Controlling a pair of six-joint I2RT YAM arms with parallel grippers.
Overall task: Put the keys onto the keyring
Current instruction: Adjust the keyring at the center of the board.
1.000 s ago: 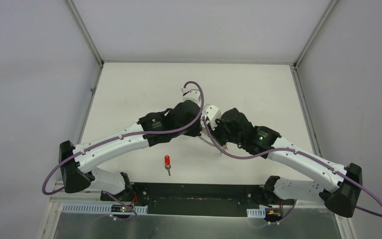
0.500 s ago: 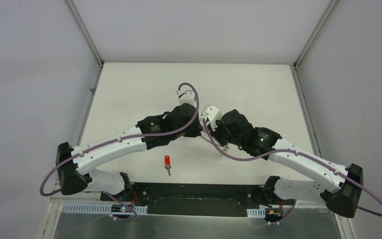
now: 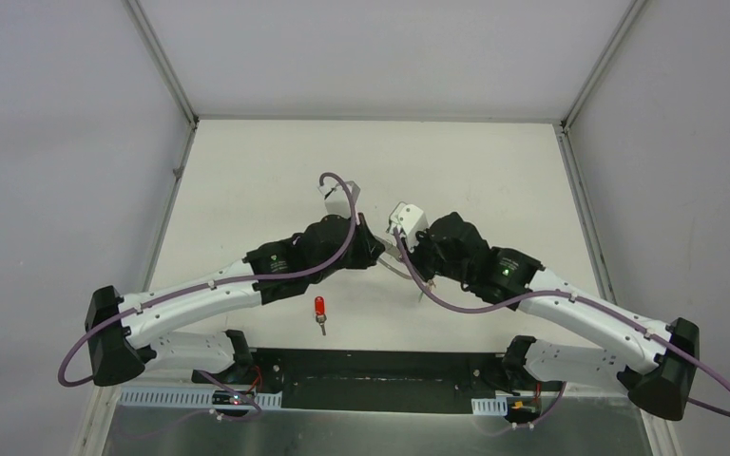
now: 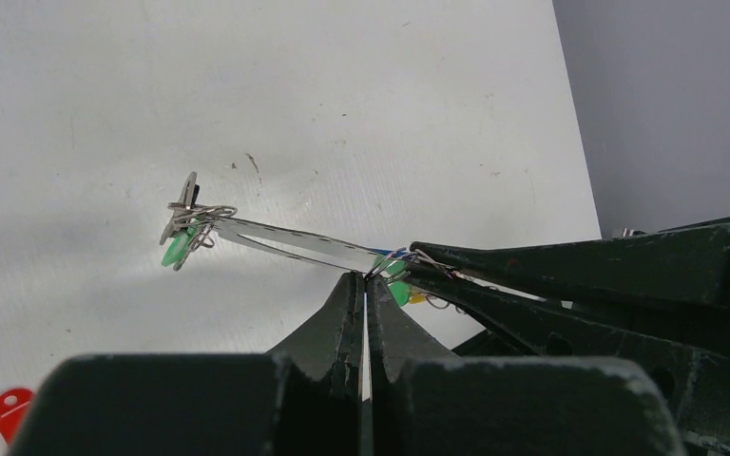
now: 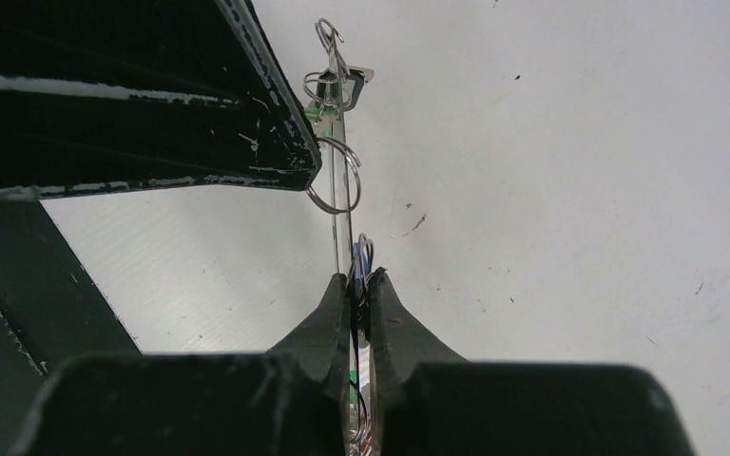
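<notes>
Two arms: reach in from the near edge and meet over the middle of the white surface (image 3: 247, 180), their wrists close together
Left arm (image 3: 200, 294): stretched low and angled toward the centre, with a purple cable (image 3: 337, 185) looped above its wrist
Red-headed key (image 3: 319, 309): lies alone on the surface near the front edge, just beside the left forearm in the top view, apart from the other keys
Left hand (image 4: 366, 285): fingers pressed together, tips against the near end of the keyring (image 4: 285, 242); whether they clamp it cannot be told
Keyring: thin grey loop seen nearly edge-on, spanning out from the two hands, its shadow on the surface beneath
Green-headed key (image 4: 175, 249): hangs at the far end of the loop among small wire rings and a silver tab
Small split ring (image 5: 336, 176): round wire ring on the loop, just beside the left fingertip in the right wrist view
Right hand (image 5: 361, 290): fingers pressed together, pinching the loop, which runs down between them; green and blue bits show in the slit
Right arm (image 3: 580, 309): stretched low and angled toward the centre, a green light on its forearm
</notes>
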